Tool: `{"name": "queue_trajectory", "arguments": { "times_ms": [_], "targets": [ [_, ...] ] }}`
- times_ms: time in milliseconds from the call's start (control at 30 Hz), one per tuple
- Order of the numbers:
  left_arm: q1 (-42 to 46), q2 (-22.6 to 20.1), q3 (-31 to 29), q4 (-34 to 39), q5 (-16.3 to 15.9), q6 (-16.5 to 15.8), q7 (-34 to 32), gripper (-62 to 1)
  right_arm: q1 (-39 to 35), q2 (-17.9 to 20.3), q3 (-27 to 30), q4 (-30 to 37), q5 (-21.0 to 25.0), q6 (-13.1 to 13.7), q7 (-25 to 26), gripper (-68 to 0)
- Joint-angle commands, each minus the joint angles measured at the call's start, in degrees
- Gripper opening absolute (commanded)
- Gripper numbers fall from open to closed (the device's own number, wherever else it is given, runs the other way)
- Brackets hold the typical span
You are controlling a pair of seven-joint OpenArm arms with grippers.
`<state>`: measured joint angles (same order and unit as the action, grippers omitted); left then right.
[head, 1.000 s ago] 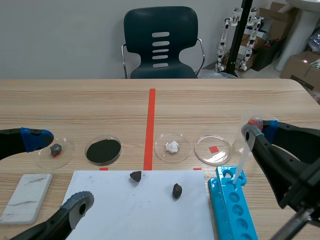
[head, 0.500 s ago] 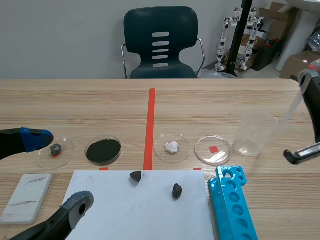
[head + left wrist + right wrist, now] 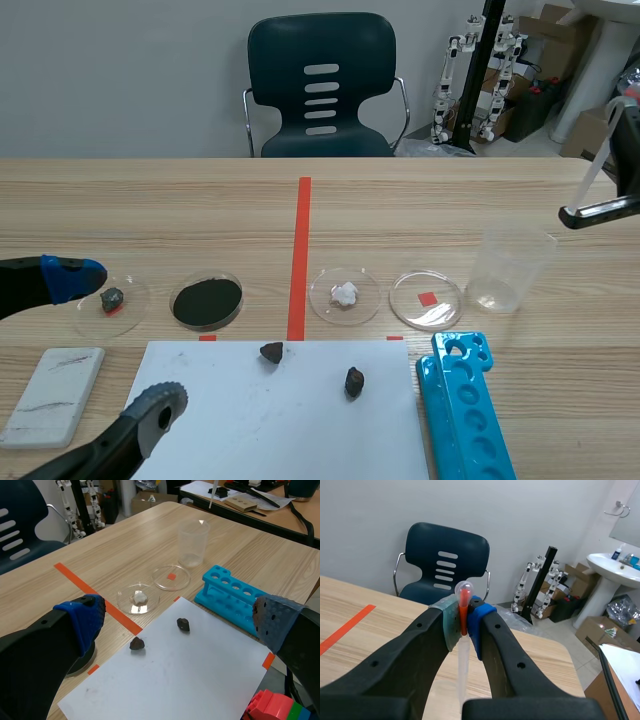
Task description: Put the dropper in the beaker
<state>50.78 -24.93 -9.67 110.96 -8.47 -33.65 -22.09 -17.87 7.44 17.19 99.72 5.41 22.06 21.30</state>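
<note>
Now dropper (image 3: 598, 165) higher, right of beaker (image 3: 510, 266)

The left arm (image 3: 80, 460) is held high over the near left of the table. The left gripper (image 3: 110, 340) is set with its fingers spread wide, the blue pad (image 3: 62, 277) farther out and the grey pad (image 3: 158, 405) nearer. The right arm (image 3: 600, 211) is raised at the far right edge, well above the table. The right gripper (image 3: 464, 617) is clamped on the dropper (image 3: 461, 670), which is pinched by its bulb between the two pads and hung tip down.
</note>
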Motion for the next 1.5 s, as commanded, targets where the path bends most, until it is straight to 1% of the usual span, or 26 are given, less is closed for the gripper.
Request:
{"name": "queue_trajectory", "arguments": {
  "times_ms": [0, 167, 333, 467, 500, 633, 700, 900, 1067, 1167, 1267, 1400, 1467],
  "targets": [
    [0.5, 0.3, -0.1, 0.3, -0.7, 0.0, -0.8, 1.1, 1.7, 0.7, 0.3, -0.1, 0.6, -0.1, 0.8, -66.5],
    [0.5, 0.3, -0.1, 0.3, -0.7, 0.0, -0.8, 1.1, 5.5, 1.0, -1.5, -3.8, 0.0, 0.1, 0.4, -66.5],
    [0.5, 0.3, -0.1, 0.3, -0.7, 0.0, -0.8, 1.0, 8.3, 2.2, -4.0, -8.4, -0.3, 0.1, 0.4, -66.5],
    [0.5, 0.3, -0.1, 0.3, -0.7, 0.0, -0.8, 1.1, 10.2, 3.1, -5.6, -13.1, -0.7, 0.1, 1.5, -66.5],
    [0.5, 0.3, -0.1, 0.3, -0.7, 0.0, -0.8, 1.1, 10.4, 3.2, -5.8, -14.3, -0.7, 0.0, 2.2, -66.4],
    [0.5, 0.3, -0.1, 0.3, -0.7, 0.0, -0.8, 1.1, 10.4, 3.5, -6.0, -18.6, -0.7, 0.1, 7.6, -66.4],
    [0.5, 0.3, -0.1, 0.3, -0.7, 0.0, -0.8, 1.1, 10.6, 3.5, -6.2, -20.5, -0.7, 0.1, 9.0, -66.4],
    [0.5, 0.3, -0.1, 0.3, -0.7, 0.0, -0.8, 1.1, 11.9, 3.8, -8.3, -26.2, -1.4, 0.0, 9.7, -66.4],
    [0.5, 0.3, -0.1, 0.3, -0.7, 0.0, -0.8, 1.1, 12.6, 3.8, -8.6, -29.0, -1.4, -0.1, 11.0, -66.4],
    [0.5, 0.3, -0.1, 0.3, -0.7, 0.0, -0.8, 1.1, 13.3, 3.8, -8.7, -30.1, -2.6, -0.1, 11.7, -66.4],
    [0.5, 0.3, -0.1, 0.3, -0.7, 0.0, -0.8, 1.0, 13.8, 3.8, -9.1, -31.5, -2.7, -0.2, 12.6, -66.4],
    [0.5, 0.3, -0.1, 0.3, -0.7, 0.0, -0.8, 1.1, 14.4, 3.8, -9.1, -33.2, -2.7, -0.2, 12.7, -66.4],
    [0.5, 0.3, -0.1, 0.3, -0.7, 0.0, -0.8, 1.1, 14.6, 3.8, -9.1, -34.0, -3.0, -0.6, 12.5, -66.4]
  ]
}}
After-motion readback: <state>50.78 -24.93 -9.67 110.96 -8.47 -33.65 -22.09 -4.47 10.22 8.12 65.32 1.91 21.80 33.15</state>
